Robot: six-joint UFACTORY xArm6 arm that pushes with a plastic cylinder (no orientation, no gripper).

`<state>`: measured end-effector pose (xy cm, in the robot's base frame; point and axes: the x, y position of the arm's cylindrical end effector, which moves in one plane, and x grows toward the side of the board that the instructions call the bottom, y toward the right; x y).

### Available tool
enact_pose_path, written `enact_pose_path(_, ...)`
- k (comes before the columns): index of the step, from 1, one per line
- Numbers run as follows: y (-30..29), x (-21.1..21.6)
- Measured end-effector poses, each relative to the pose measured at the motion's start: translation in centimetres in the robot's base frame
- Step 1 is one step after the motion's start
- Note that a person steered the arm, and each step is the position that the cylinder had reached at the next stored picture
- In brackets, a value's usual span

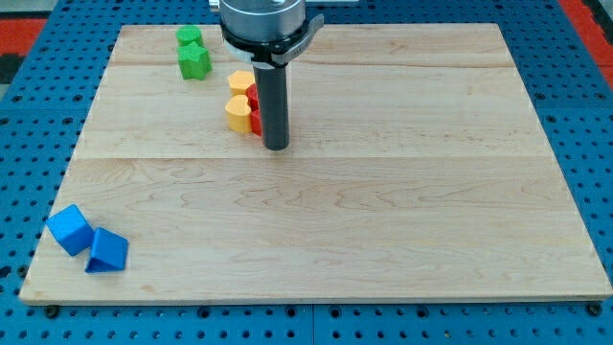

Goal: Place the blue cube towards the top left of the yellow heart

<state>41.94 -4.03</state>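
Note:
The blue cube lies near the board's bottom left corner, touching a second blue block of wedge-like shape to its right. The yellow heart sits in the upper middle-left, just below a yellow hexagon-like block. Red blocks sit pressed against the yellow ones on their right side, partly hidden by the rod. My tip rests on the board just right of and slightly below the yellow heart and red blocks, far from the blue cube.
Two green blocks sit near the top left of the wooden board. A blue pegboard surface surrounds the board.

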Motion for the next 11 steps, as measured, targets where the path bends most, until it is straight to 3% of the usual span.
enact_pose_path(1, 4.2, 3.9)
enact_pose_path(2, 6.3, 14.8)
enact_pose_path(3, -1.6, 19.7)
enact_pose_path(4, -7.9, 20.0)
enact_pose_path(6, -20.7, 16.2)
enact_pose_path(9, -22.0, 16.1)
enact_pose_path(11, -26.2, 16.7)
